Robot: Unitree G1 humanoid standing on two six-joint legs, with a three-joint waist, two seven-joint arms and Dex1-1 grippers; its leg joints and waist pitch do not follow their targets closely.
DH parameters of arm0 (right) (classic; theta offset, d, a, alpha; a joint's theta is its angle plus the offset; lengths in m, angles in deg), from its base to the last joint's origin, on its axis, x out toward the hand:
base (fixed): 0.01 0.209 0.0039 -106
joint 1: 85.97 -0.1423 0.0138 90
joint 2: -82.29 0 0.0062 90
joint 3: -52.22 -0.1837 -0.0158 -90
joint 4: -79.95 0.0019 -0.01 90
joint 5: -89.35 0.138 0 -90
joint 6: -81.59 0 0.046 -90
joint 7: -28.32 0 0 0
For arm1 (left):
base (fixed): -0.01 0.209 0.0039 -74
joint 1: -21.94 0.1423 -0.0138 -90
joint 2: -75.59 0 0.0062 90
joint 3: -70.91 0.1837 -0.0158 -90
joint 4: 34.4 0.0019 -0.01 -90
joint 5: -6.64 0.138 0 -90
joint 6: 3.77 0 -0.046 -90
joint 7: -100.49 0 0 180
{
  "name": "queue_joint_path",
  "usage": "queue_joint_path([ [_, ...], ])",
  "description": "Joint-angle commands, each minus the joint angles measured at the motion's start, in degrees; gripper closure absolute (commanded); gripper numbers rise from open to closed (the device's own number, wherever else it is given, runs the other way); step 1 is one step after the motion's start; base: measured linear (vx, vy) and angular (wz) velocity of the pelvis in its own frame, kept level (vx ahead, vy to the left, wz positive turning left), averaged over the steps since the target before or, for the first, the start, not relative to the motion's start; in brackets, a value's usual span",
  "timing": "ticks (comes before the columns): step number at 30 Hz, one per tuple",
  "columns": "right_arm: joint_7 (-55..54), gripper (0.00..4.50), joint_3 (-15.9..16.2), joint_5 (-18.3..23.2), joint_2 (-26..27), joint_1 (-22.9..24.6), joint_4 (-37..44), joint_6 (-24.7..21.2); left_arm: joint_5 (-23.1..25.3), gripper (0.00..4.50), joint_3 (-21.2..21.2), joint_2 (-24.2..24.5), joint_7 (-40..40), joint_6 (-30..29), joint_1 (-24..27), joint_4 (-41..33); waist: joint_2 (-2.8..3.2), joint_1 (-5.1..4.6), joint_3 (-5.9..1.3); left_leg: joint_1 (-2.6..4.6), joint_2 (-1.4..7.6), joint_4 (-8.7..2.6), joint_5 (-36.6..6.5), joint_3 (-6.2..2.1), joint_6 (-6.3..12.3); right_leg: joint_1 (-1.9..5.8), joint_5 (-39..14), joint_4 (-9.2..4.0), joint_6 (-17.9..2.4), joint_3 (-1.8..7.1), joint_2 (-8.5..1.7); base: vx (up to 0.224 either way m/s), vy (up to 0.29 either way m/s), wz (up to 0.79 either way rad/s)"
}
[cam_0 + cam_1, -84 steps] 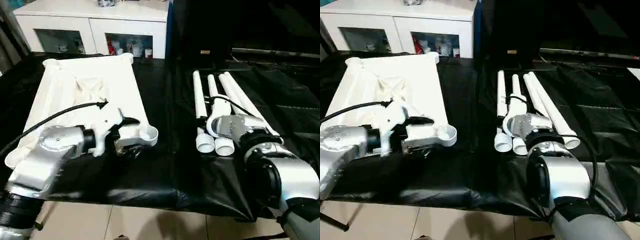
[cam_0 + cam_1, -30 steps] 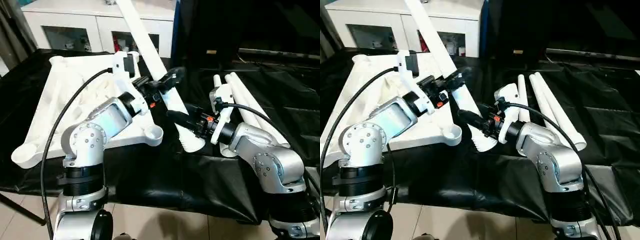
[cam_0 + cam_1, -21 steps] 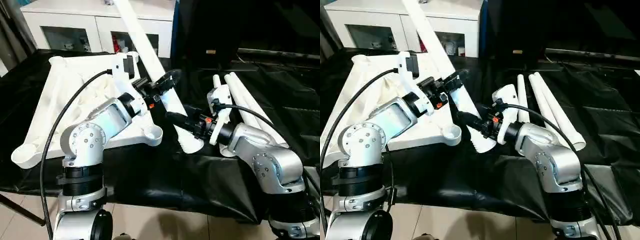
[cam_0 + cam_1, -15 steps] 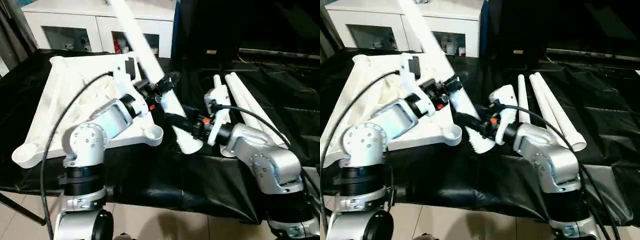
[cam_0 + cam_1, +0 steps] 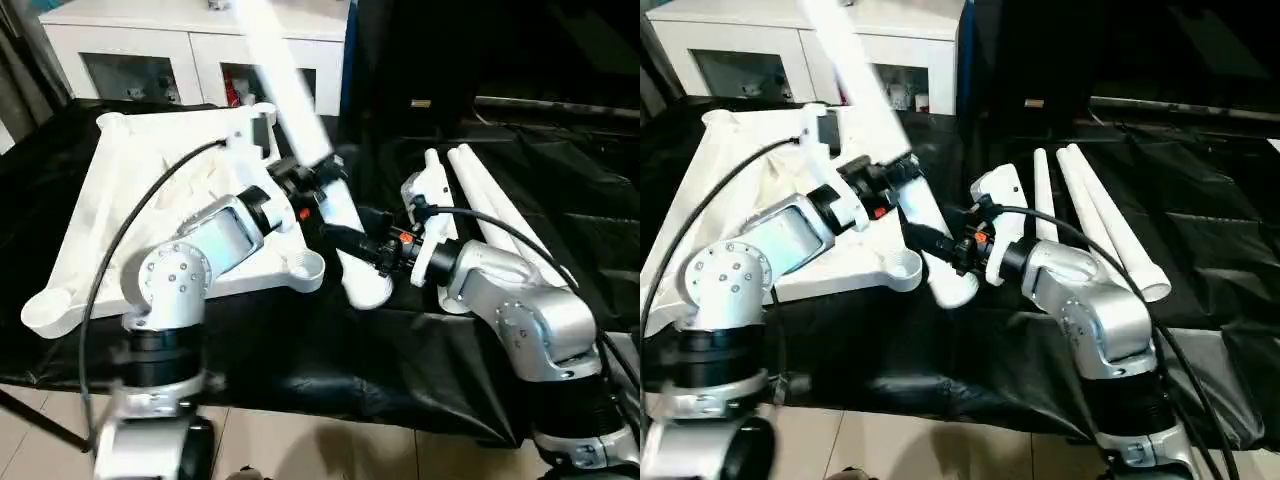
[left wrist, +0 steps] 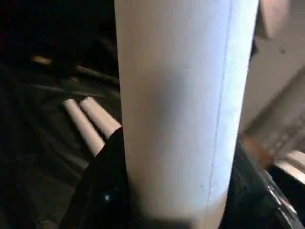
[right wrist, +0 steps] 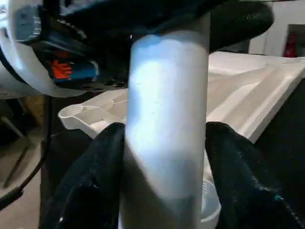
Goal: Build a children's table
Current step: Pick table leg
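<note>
A: Item one, the raised leg (image 5: 300,130). Where does it sit against your grippers?

B: It slants up from near the tabletop's near corner toward the cabinet. Your left gripper (image 5: 318,180) is clamped round it at mid-length; the left wrist view shows the tube standing between the two black fingers (image 6: 102,191). Your right gripper (image 5: 352,240) is lower on the same leg, near its bottom end. In the right wrist view its black fingers (image 7: 90,176) flank the tube closely, but you cannot tell whether they press on it or stand just off it.

A: Item two, the leg's make.

B: A long, smooth white cylinder, plastic, with a faint seam line running down it. Its lower end hangs just beside the tabletop's corner socket (image 5: 305,265), above the black sheet (image 5: 300,350).

A: Item three, the tabletop (image 5: 140,190).

B: White plastic, rectangular, lying underside up on your left. Raised ribs cross the panel, and round cup-shaped sockets sit at the corners.

A: Item four, the spare legs (image 5: 480,200).

B: Three white tubes of the same kind, lying side by side on the sheet to your right, behind your right arm, well apart from the tabletop.

A: Item five, surroundings.

B: The sheet is glossy black and wrinkled, draped over the work surface. Behind it stands a white cabinet (image 5: 190,50) with glass doors. Your forearms are silver metal, with black cables looping from the wrists.
</note>
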Motion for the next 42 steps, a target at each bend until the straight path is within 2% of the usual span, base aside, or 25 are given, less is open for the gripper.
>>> queue_joint_path([
  [1, 3.0, 1.32, -2.1, 2.9, -2.0, -1.0, 0.8, -2.6, 0.4, 2.63, 2.4, 2.9, 5.5, -0.2, -0.8, -1.6, 0.61, 0.12, -4.16, 0.88, 2.55, -3.44, -6.3, -1.29, 0.74, 3.41, -8.2, -4.86, -6.2, 3.31, -5.68, 0.0, 0.0, 0.0],
  [2, 3.0, 1.32, -2.1, 2.9, -2.0, -1.0, 0.8, -2.6, 0.4, 2.63, 2.4, 2.9, 5.5, -0.2, -0.8, -1.6, 0.65, 0.16, -4.13, 0.97, 2.55, -3.47, -6.4, -1.28, 0.79, 3.4, -8.3, -4.82, -6.2, 3.32, -5.67, 0.0, 0.0, 0.0],
  [3, 4.7, 1.08, -2.7, 4.6, -3.3, -1.1, 0.8, -4.6, 0.2, 2.64, 3.5, 4.7, 9.3, 0.2, -0.8, -2.1, 0.64, 0.18, -4.1, 0.99, 2.49, -3.51, -6.6, -1.25, 0.9, 3.46, -8.9, -4.92, -6.1, 3.31, -5.66, 0.0, 0.0, 0.0],
  [6, 8.6, 0.97, -5.1, 9.9, -6.2, -2.3, 0.0, -10.7, -1.2, 2.65, 5.4, 8.3, 17.7, 1.3, -0.6, -3.7, 0.72, 0.22, -4.13, 1.06, 2.55, -3.5, -6.5, -1.29, 1.03, 3.55, -9.2, -4.88, -6.4, 3.32, -5.67, 0.0, 0.0, 0.0],
  [9, 10.2, 0.79, -7.4, 14.9, -7.2, -3.7, -1.1, -15.6, -2.9, 2.65, 5.5, 9.4, 21.3, 1.5, -0.8, -4.7, 0.68, 0.2, -4.04, 1.01, 2.52, -3.44, -6.5, -1.19, 0.84, 3.49, -9.3, -4.83, -7.6, 3.28, -5.71, 0.0, 0.0, 0.0],
  [11, 10.8, 0.79, -8.0, 16.5, -7.6, -4.5, -2.0, -17.3, -4.0, 2.65, 5.3, 9.5, 22.7, 1.6, -1.0, -5.2, 0.46, 0.33, -4.04, 1.03, 2.51, -3.39, -6.6, -1.12, 0.62, 3.55, -10.7, -4.89, -7.6, 3.26, -5.8, 0.0, 0.0, 0.0],
  [15, 12.0, 0.79, -6.6, 16.2, -8.3, -4.8, -2.5, -18.1, -5.1, 2.65, 4.7, 8.6, 23.1, 1.8, -1.8, -4.7, 0.23, 0.37, -4.07, 0.91, 2.47, -3.35, -5.9, -1.03, 0.4, 3.55, -10.9, -4.91, -7.1, 3.24, -5.78, 0.0, 0.0, 0.0],
  [18, 13.1, 0.79, -3.9, 15.5, -8.9, -4.3, -1.8, -19.0, -5.3, 2.65, 4.9, 8.0, 23.7, 2.3, -2.2, -4.6, 0.13, 0.45, -4.18, 0.79, 2.44, -3.26, -4.7, -1.02, 0.64, 3.62, -9.6, -4.77, -7.0, 3.25, -5.77, 0.0, 0.0, 0.0],
  [21, 12.9, 1.16, -2.6, 15.7, -9.2, -4.4, -2.0, -20.1, -4.8, 2.65, 5.2, 8.0, 23.8, 3.0, -2.2, -4.0, 0.18, 0.47, -4.2, 0.82, 2.46, -3.28, -4.5, -1.06, 0.66, 3.6, -9.7, -4.77, -7.0, 3.22, -5.78, 0.0, 0.0, 0.0],
  [27, 12.9, 1.68, -1.9, 15.5, -9.2, -5.0, -2.5, -20.3, -4.5, 2.65, 4.6, 8.0, 23.6, 3.5, -2.5, -2.9, 0.21, 0.53, -4.18, 0.86, 2.41, -3.27, -5.2, -1.03, 0.28, 3.58, -11.1, -4.94, -6.3, 3.24, -5.75, 0.0, 0.0, 0.0],
  [32, 10.5, 2.11, -2.5, 14.2, -8.1, -5.0, -3.1, -18.2, -4.7, 2.65, 4.5, 8.2, 23.8, 3.5, -2.0, -3.1, 0.3, 0.47, -4.25, 0.84, 2.41, -3.22, -4.8, -1.02, 0.29, 3.53, -9.9, -4.84, -6.7, 3.22, -5.74, 0.0, 0.0, 0.0],
  [34, 7.7, 2.21, -3.0, 12.3, -6.8, -5.0, -3.4, -15.4, -0.3, 2.65, 4.6, 6.8, 17.2, 5.4, -2.2, -0.9, 0.38, 0.35, -4.21, 0.87, 2.47, -3.25, -5.3, -1.03, -0.01, 3.43, -10.0, -4.86, -6.8, 3.2, -5.74, 0.0, 0.0, 0.0],
  [36, 5.0, 2.28, -3.3, 10.9, -5.5, -5.0, -3.5, -13.6, 3.6, 2.09, 4.9, 6.2, 12.4, 6.7, -2.6, 1.6, 0.31, 0.22, -4.16, 0.89, 2.5, -3.27, -5.5, -1.05, -0.35, 3.48, -10.2, -4.96, -6.5, 3.19, -5.72, 0.0, 0.0, 0.0],
  [39, -0.2, 2.38, -3.8, 8.7, -3.0, -4.8, -2.9, -11.9, 5.6, 1.88, 4.8, 4.8, 7.0, 6.1, -2.0, 1.7, 0.64, 0.1, -4.23, 0.99, 2.46, -3.34, -5.6, -1.19, -0.71, 3.36, -10.7, -4.89, -5.9, 3.2, -5.71, 0.0, 0.0, 0.0],
  [40, -0.7, 2.38, -3.7, 8.4, -2.7, -4.7, -2.7, -11.6, 5.9, 1.88, 4.4, 4.1, 5.4, 6.1, -2.0, 1.5, 0.49, 0.03, -4.31, 0.97, 2.56, -3.34, -5.8, -1.18, -0.85, 3.53, -10.0, -4.87, -6.2, 3.2, -5.76, 0.0, 0.0, 0.0],
  [42, -2.2, 2.46, -3.6, 7.7, -1.9, -4.6, -2.4, -11.1, 7.1, 1.56, 4.3, 2.8, 1.7, 5.7, -2.0, 1.1, 0.49, 0.15, -4.36, 0.85, 2.5, -3.26, -5.2, -1.17, -0.65, 3.6, -8.3, -4.74, -6.6, 3.27, -5.77, 0.0, 0.0, 0.0],
])
